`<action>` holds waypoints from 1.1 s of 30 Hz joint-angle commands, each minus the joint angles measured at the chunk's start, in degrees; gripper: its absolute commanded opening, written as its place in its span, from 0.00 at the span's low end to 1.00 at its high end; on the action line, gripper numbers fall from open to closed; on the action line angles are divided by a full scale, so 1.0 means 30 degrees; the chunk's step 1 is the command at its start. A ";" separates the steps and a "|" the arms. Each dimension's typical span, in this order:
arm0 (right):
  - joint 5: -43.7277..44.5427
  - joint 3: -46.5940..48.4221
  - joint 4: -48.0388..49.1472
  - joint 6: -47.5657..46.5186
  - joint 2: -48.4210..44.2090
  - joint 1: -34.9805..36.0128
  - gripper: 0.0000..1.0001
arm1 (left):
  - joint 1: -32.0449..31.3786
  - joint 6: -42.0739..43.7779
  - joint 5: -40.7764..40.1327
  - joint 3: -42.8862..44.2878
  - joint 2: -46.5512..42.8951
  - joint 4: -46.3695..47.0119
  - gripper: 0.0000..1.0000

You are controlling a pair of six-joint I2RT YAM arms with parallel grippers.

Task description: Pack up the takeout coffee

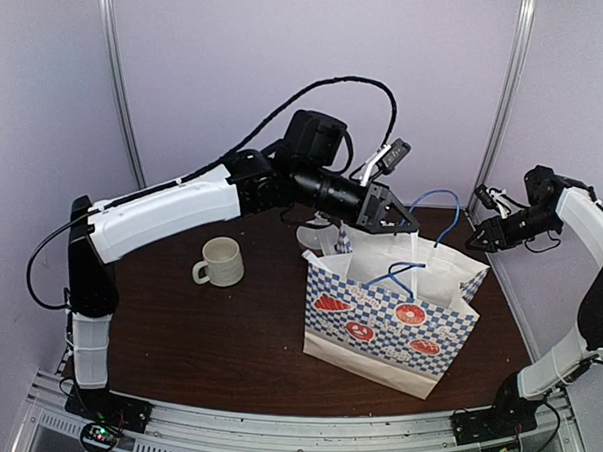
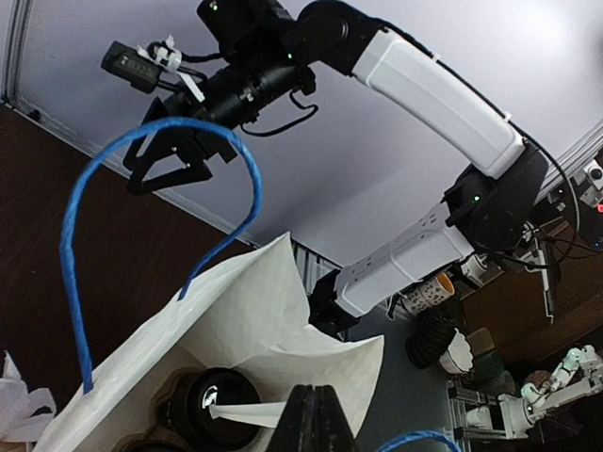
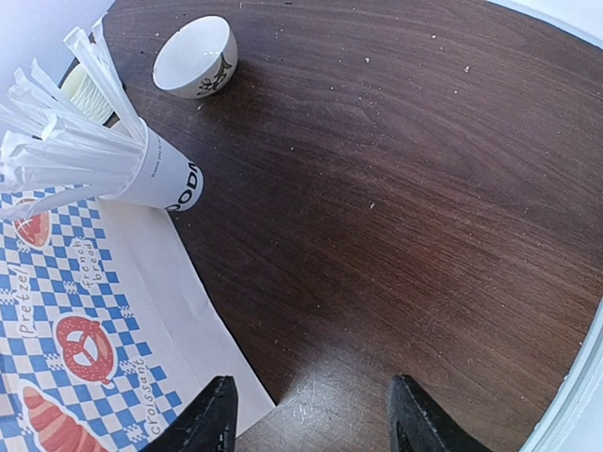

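Reaches the left arm across the desk (image 1: 176,351) to hang the left claw (image 1: 406,229) right over the open mouth of the checked paper bag (image 1: 382,325). Holds that claw pressed together, seemingly pinching 1 end of a white stirrer (image 2: 247,411) slanting down into the bag, probably to drop it beside the drinks. Shows the takeout coffee (image 2: 209,403) already inside: 1 black lid (image 2: 219,390) plain at the bottom, the edge of a possible 2nd just left of it, too cut off to confirm. Parks the right claw (image 1: 476,240) at the far right, spread wide on nothing, near the blue handle (image 1: 433,198), likely to stay out of the left arm's way. Leaves the cream mug (image 1: 220,260) and the cup of stirrers (image 3: 160,179) outside, left of and behind the bag.
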 commanded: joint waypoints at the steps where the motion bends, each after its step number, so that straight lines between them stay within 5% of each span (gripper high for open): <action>1: -0.0227 -0.0228 0.0047 -0.0097 -0.0402 -0.0089 0.58 | -0.0264 0.0472 -0.1063 0.2117 0.0063 -0.1970 0.35; 4: -0.0376 -0.0072 -0.0171 -0.0149 -0.0490 -0.0095 0.58 | -0.0012 0.2993 -0.3654 0.2604 -0.1128 -0.4924 0.58; 9: -0.0473 0.0516 -0.0728 -0.0301 -0.0911 -0.0097 0.59 | 0.0642 0.5334 -0.6714 0.1780 -0.4113 -0.6009 0.72; 19: 0.1669 0.2770 -0.0194 0.1941 -0.2846 -0.0096 0.61 | 0.3514 0.7494 -1.1034 -0.0514 -0.7627 -0.8807 0.79; 22: 0.4598 0.3781 0.1644 0.3927 -0.4057 -0.0078 0.74 | 0.6019 0.7697 -1.2225 -0.1437 -0.8467 -1.0012 0.87; 24: 0.5963 0.4362 0.2594 0.4970 -0.4840 -0.0096 0.98 | 0.7421 0.8433 -1.3891 -0.1593 -0.8568 -1.0834 0.88; 33: 0.7915 0.3139 0.6091 0.7792 -0.9127 -0.0097 0.99 | 0.8952 1.0081 -1.9570 -0.4530 -1.0464 -0.9515 0.98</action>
